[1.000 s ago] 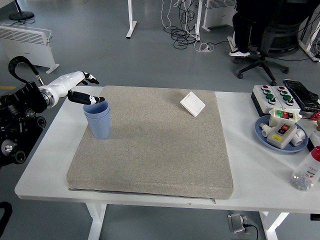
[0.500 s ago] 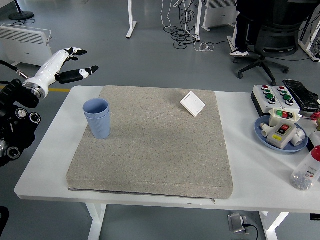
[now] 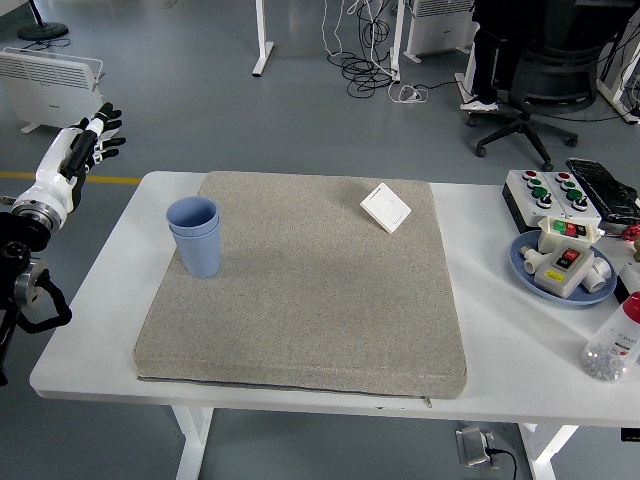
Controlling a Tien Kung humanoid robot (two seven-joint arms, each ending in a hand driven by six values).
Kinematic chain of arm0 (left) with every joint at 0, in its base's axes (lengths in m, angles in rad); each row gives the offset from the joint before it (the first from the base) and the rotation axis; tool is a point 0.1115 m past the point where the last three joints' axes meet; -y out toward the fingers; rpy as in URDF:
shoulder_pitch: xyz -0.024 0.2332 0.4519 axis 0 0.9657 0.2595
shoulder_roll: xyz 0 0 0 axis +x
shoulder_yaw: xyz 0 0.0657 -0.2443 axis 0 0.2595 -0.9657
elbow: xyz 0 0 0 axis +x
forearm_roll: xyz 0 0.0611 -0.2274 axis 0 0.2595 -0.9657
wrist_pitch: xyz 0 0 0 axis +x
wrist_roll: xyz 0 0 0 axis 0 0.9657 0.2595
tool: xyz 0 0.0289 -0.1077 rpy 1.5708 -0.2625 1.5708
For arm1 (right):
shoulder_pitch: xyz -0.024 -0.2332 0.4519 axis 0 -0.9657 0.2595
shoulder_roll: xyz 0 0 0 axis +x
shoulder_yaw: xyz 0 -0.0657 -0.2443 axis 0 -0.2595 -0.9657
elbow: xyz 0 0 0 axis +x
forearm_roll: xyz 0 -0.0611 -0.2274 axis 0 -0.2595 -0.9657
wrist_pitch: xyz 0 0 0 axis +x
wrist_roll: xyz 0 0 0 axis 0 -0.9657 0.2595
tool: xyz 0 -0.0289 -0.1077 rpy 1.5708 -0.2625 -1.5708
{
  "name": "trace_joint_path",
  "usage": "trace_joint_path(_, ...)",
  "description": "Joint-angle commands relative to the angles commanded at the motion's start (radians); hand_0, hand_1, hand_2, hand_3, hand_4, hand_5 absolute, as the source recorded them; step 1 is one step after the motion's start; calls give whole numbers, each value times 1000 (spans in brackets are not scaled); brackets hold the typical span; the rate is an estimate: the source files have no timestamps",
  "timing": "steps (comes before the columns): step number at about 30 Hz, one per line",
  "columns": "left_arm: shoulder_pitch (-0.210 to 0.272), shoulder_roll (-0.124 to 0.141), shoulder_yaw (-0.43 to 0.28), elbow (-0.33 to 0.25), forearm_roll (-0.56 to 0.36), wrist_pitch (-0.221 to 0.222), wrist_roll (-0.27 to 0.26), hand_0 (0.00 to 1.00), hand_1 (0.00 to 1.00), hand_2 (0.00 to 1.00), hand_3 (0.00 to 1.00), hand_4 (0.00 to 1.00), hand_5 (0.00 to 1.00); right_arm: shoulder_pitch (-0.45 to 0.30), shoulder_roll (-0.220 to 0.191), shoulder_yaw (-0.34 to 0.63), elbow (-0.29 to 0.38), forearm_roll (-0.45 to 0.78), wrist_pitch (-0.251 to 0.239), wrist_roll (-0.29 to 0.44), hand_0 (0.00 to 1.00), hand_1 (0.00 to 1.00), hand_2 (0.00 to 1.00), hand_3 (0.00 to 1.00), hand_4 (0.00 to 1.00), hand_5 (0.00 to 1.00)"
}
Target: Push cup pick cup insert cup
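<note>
There is a single view, from a camera mounted high on the robot's side, looking forward and down across the white bench. The bench's near edge runs along the lower part of the frame, and the grey floor fills the top. The camera stands far enough back to take in nearly the whole benchtop, cut off only at the right edge.

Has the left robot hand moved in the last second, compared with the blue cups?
Yes. The left robot hand has drawn back leftward, from just above the stacked blue cups to beyond the white table's left edge; the cups stayed put.
</note>
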Motion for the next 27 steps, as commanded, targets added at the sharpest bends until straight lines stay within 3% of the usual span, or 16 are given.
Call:
trace_joint_path(5,91,-13,-49,-57,-208,-20,-4,782,782,872,798,639,998,-5,1,8,0,-5,-1,1,752,627,621,559,71,436)
trace_joint_path(11,235,-53,-109,-133,-427,-38,-41,790,803,892,823,644,998,-7,3,21,0,-8,-2,4,752,627,620,559,72,437)
trace_joint_path(15,343,-105,-163,-193,-420,-18,-57,790,803,892,823,644,998,-2,1,26,0,-11,-1,6,752,627,620,559,72,437)
trace_joint_path(17,407,-158,-208,-230,-401,-17,-75,786,806,891,827,649,998,0,0,29,0,-15,-1,6,752,627,621,559,71,437)
trace_joint_path(18,423,-171,-217,-237,-397,-18,-77,786,806,891,827,649,998,1,0,30,0,-15,-1,6,752,627,621,559,71,437)
trace_joint_path(21,486,-245,-270,-277,-327,-24,-72,786,806,891,827,649,998,3,0,32,0,-18,0,7,752,627,621,559,71,437)
trace_joint_path(22,493,-257,-278,-281,-314,-25,-71,793,810,894,829,655,998,3,0,33,0,-19,0,7,752,627,622,559,71,437)
trace_joint_path(24,516,-305,-321,-306,-254,-29,-64,793,810,894,829,655,998,4,-1,35,0,-22,0,7,752,627,622,559,71,437)
trace_joint_path(27,540,-330,-345,-332,-206,-45,-46,793,810,894,829,655,998,4,-2,35,0,-27,1,6,752,627,622,559,71,437)
